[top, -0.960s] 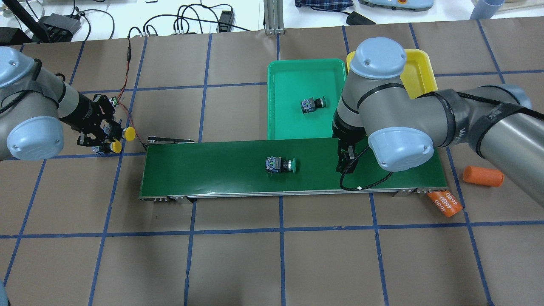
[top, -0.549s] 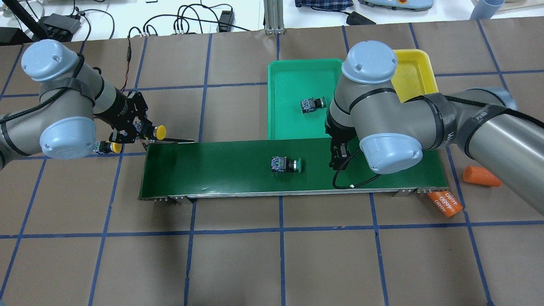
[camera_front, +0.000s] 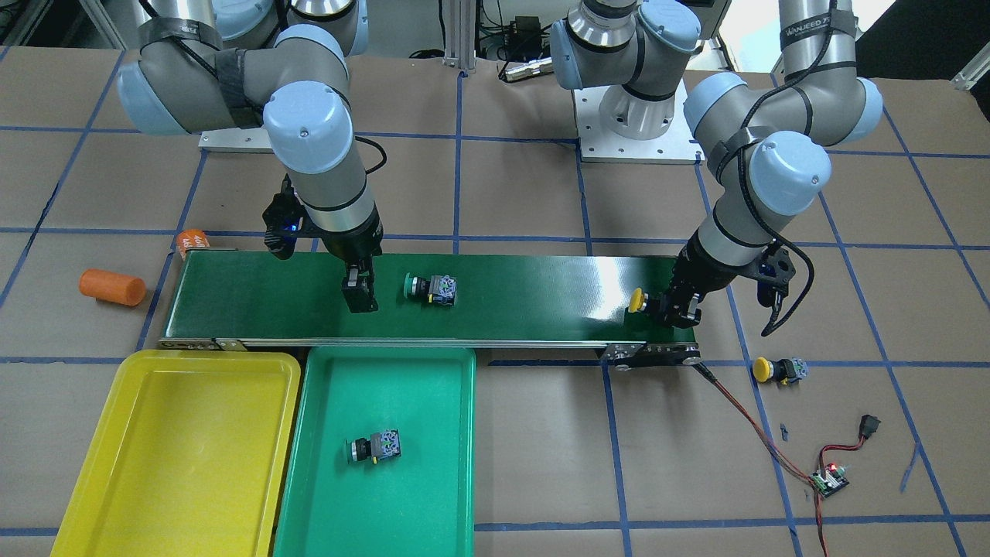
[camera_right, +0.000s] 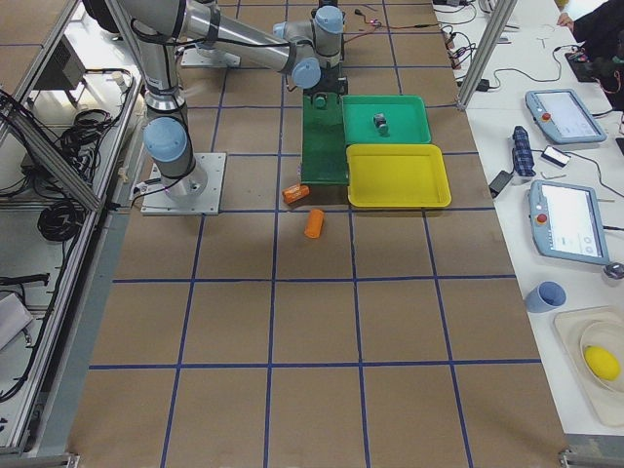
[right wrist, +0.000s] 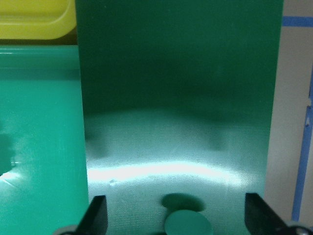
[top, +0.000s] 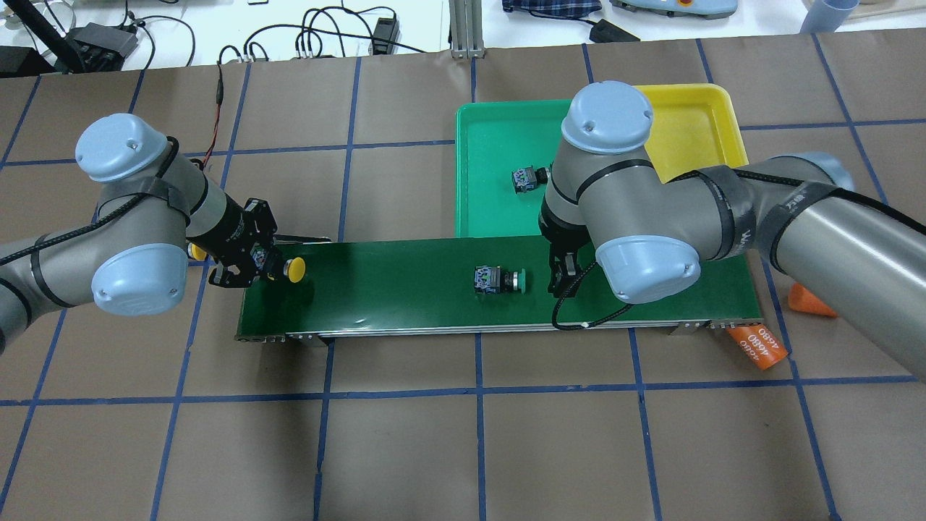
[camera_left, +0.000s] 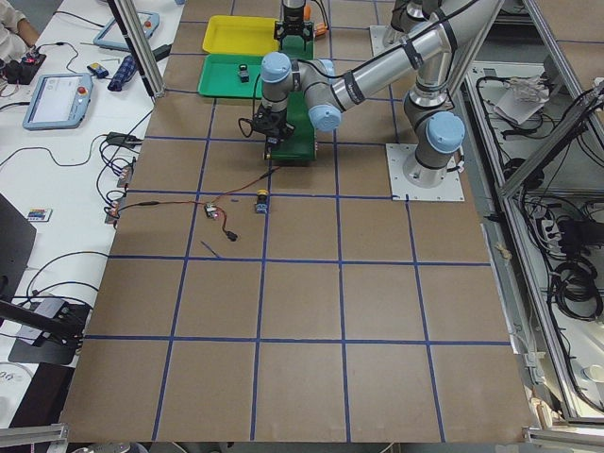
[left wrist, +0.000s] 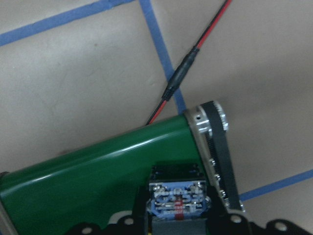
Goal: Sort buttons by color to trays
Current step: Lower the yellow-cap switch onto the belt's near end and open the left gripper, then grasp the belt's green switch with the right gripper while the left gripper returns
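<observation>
Exterior front-facing, nearest edge first: yellow tray (camera_front: 170, 456) and green tray (camera_front: 421, 472) sit side by side. The first green button (camera_front: 375, 447) lies on its side in the green tray. A loose yellow button (camera_front: 777, 370) lies on the paper, off the belt's end. Further back is the conveyor belt (camera_front: 534, 298), with the second green button (camera_front: 431, 288) on its side mid-belt. The right gripper (camera_front: 360, 298) is just beside that button's cap, jaws wide apart, not touching. The left gripper (camera_front: 671, 308) is over the belt's other end, clamped on the held yellow button (camera_front: 639, 300). An orange cylinder (camera_front: 112, 286) lies on the table beyond the belt.
</observation>
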You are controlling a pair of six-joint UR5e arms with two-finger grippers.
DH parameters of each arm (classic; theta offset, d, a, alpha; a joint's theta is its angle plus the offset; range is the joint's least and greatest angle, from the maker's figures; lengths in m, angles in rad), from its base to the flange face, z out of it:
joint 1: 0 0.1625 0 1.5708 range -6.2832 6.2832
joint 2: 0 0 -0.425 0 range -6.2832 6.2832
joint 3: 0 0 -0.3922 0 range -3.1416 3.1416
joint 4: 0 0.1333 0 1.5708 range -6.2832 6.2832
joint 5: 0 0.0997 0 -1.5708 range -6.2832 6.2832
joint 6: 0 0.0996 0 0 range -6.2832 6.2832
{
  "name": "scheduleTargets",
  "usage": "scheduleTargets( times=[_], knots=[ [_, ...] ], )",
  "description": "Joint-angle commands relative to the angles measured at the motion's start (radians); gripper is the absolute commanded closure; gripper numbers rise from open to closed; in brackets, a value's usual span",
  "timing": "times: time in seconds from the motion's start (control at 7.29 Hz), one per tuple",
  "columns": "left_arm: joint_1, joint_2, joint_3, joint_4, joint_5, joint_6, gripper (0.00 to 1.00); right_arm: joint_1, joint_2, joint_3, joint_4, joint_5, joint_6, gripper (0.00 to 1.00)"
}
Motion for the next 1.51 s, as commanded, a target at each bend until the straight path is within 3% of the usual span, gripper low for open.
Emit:
scheduleTargets(
  times=[0.0, 0.55, 0.82, 0.96, 1.23, 1.37],
  knots=[
    [-0.001, 0.036, -0.021, -0.007, 0.019, -0.001, 0.76, 0.007, 0.015, -0.001, -0.002, 0.001, 0.01, 0.0],
    [0.018, 0.03, -0.03, -0.014, 0.02, -0.122, 0.76, 0.024, 0.038, -0.001, -0.006, 0.003, 0.018, 0.0],
    [0.024, 0.018, -0.045, -0.002, 0.08, -0.13, 0.76, 0.024, 0.049, -0.001, -0.009, 0.003, 0.018, 0.0],
    [0.024, 0.021, -0.049, 0.0, 0.08, -0.131, 0.71, 0.027, 0.056, 0.001, -0.008, 0.003, 0.018, 0.0],
    [0.024, 0.021, -0.044, 0.023, 0.121, -0.13, 0.07, 0.046, 0.064, 0.001, -0.008, 0.001, 0.021, 0.0],
    [0.024, 0.021, -0.044, 0.067, 0.134, -0.128, 0.0, 0.046, 0.064, 0.001, -0.006, 0.001, 0.025, 0.0]
  ],
)
